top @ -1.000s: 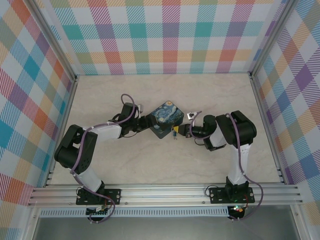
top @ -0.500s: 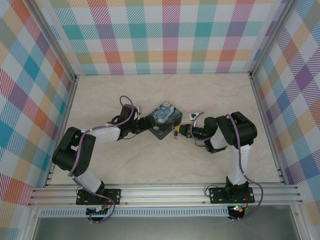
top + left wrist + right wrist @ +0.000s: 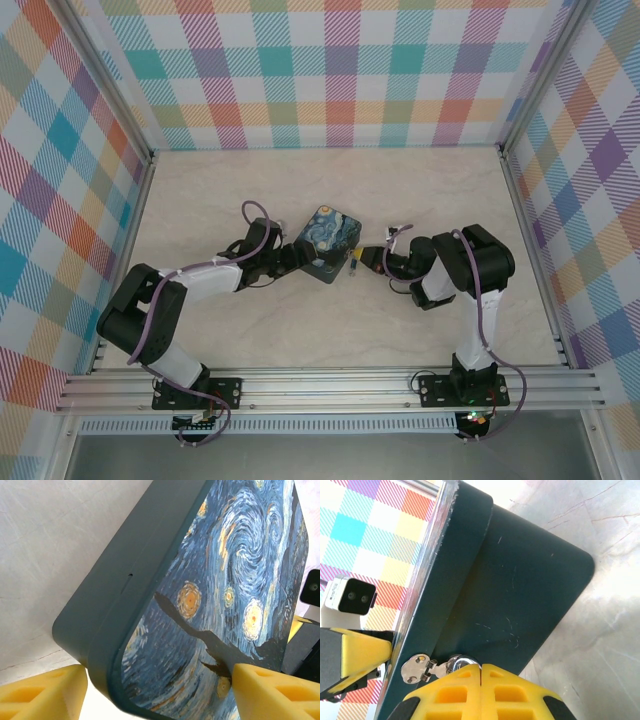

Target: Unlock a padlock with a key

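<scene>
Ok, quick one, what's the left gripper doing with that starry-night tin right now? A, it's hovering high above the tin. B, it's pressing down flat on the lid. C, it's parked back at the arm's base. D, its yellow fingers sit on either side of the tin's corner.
D: in the left wrist view a yellow finger shows at each side of the tin, with the tin's corner between them.
</scene>
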Motion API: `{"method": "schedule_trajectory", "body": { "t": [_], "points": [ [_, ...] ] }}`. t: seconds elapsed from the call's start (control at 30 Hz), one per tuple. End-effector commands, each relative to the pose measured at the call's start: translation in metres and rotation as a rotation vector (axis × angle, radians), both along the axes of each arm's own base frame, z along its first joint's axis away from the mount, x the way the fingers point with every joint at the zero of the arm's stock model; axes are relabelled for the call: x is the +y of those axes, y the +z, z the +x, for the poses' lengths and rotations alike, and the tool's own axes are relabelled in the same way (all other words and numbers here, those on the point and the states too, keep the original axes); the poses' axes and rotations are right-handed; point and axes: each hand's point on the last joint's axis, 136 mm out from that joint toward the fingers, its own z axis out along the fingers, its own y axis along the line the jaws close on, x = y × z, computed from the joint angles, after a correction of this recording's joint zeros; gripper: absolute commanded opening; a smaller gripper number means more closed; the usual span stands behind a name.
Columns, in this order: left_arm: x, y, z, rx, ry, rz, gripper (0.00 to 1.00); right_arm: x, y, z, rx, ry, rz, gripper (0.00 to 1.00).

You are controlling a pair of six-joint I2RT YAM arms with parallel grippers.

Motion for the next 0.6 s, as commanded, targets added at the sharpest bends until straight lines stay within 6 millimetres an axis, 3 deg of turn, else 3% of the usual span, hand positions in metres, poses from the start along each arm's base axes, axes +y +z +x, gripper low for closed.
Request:
{"method": "schedule_trajectory", "body": {
  "t": [0.0,0.3,0.57],
  "points": [
    [0.008,-0.025,-0.022,0.084,0.000,0.064,0.77,0.000,0.021,0.012,-0.037,-0.046,0.032,0.00],
    [0.010,-0.025,-0.022,0.083,0.002,0.072,0.80,-0.001,0.032,0.029,-0.037,-0.093,0.036,0.00],
    [0.030,-0.018,-0.012,0.063,0.043,0.109,0.83,-0.017,0.040,0.022,-0.067,-0.112,-0.092,0.00]
  ]
}}
